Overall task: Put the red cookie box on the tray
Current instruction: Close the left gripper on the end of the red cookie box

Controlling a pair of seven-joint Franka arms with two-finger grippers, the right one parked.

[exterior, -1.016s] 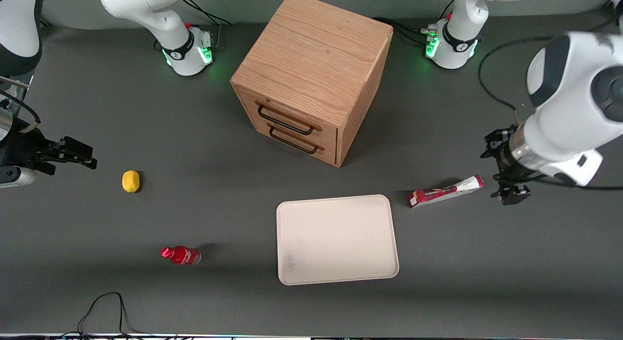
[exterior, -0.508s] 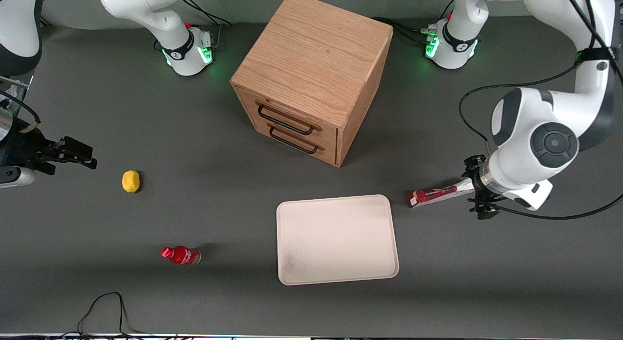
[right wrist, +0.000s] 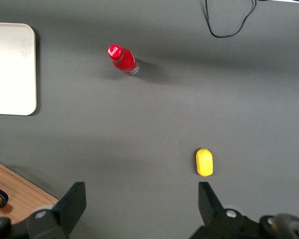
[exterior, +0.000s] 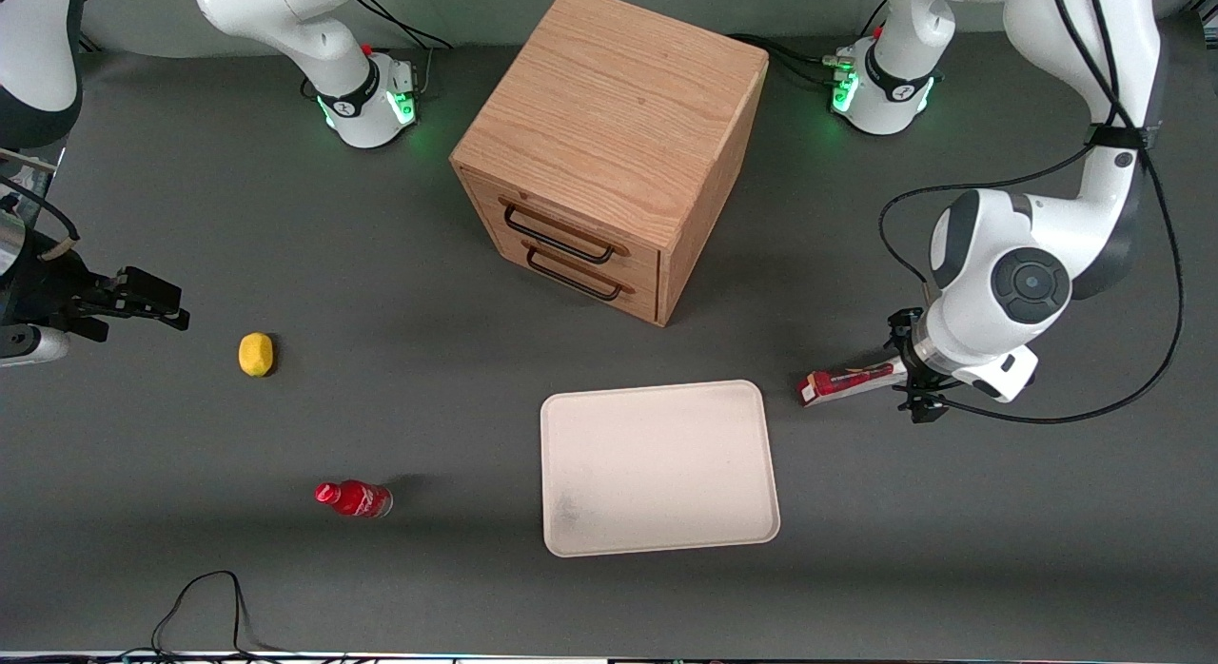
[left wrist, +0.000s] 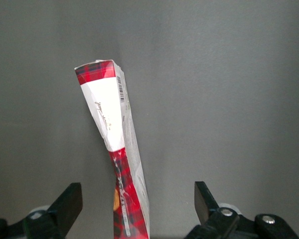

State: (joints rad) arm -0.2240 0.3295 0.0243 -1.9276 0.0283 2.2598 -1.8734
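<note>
The red cookie box [exterior: 845, 382] lies on the dark table beside the tray's [exterior: 657, 466] short edge, toward the working arm's end, a small gap apart from it. It is long and slim, red plaid with a white end [left wrist: 109, 119]. My left gripper [exterior: 919, 379] is still high over the box's end that is farther from the tray. In the left wrist view the gripper [left wrist: 137, 204] is open, one black finger [left wrist: 70, 203] on each side of the box, neither touching it. The cream tray holds nothing.
A wooden drawer cabinet [exterior: 609, 150] stands farther from the front camera than the tray. A small red bottle [exterior: 354, 498] and a yellow lemon [exterior: 255, 354] lie toward the parked arm's end. A black cable [exterior: 205, 597] loops at the table's near edge.
The left arm has come down and moved toward the tray, bringing the open gripper closer to the box's end, still well above it. The box has not moved.
</note>
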